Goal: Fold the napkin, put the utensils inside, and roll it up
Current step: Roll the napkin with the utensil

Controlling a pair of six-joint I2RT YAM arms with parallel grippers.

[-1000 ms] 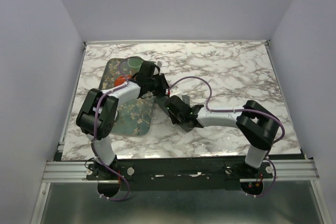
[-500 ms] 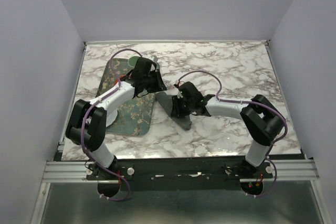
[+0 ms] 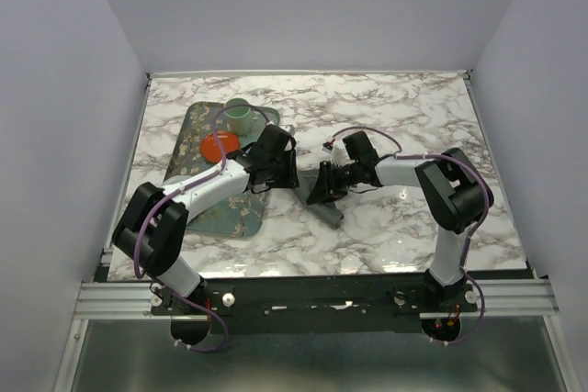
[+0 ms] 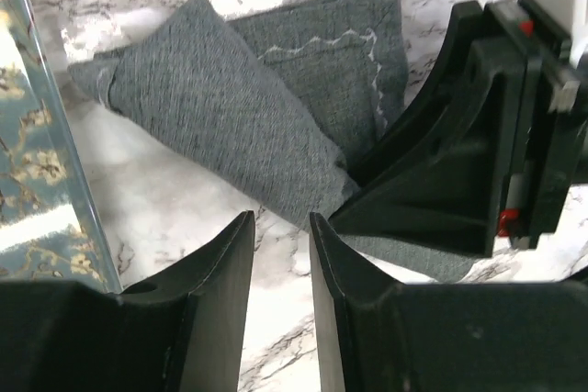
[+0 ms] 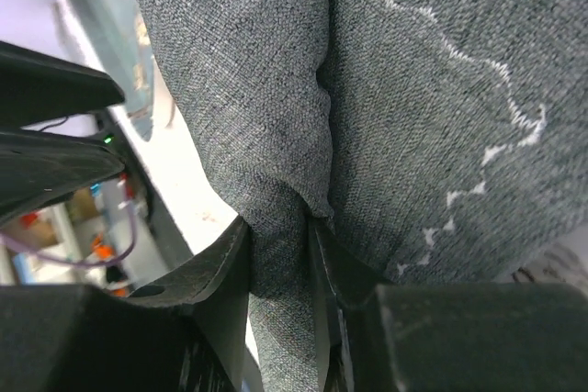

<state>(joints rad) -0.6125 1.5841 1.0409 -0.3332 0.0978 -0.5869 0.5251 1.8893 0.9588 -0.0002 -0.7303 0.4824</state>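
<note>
Rolling, it seems: the napkin (image 4: 230,117) is clamped mid-frame by the right gripper (image 5: 280,227), the left gripper (image 4: 281,227) is held slightly apart, empty, and another turn is needed.

The napkin (image 4: 211,107) lies on the table (image 3: 413,117), just right of the tray (image 3: 234,213).

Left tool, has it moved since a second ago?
Yes, the left tool moved away from the green cup, toward the near edge of the table.
</note>
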